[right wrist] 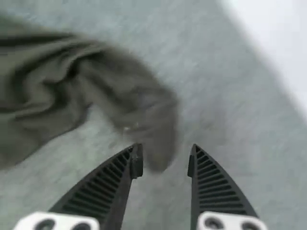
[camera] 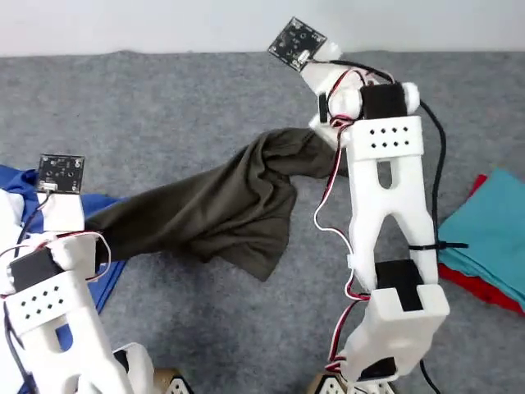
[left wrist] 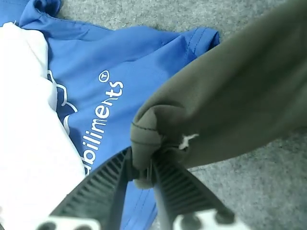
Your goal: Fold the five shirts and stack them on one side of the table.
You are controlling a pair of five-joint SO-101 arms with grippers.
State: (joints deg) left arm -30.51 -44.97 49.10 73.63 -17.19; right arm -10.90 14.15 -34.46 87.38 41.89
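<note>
A dark olive shirt (camera: 221, 209) hangs stretched across the middle of the grey table. My left gripper (left wrist: 144, 168) is shut on a bunched edge of the olive shirt (left wrist: 230, 96), just above a blue printed shirt (left wrist: 120, 62) and a white shirt (left wrist: 29, 143) at the table's left. In the right wrist view, my right gripper (right wrist: 164, 160) is open, its fingertips just short of the other end of the olive shirt (right wrist: 72, 91), with nothing between them. The right arm (camera: 385, 139) stands beside that end at the back.
A folded teal shirt (camera: 488, 226) lies on a red one (camera: 480, 287) at the table's right edge. The blue shirt (camera: 20, 179) lies at the left edge beneath the left arm (camera: 49, 304). Bare grey cloth (camera: 164, 98) covers the far side.
</note>
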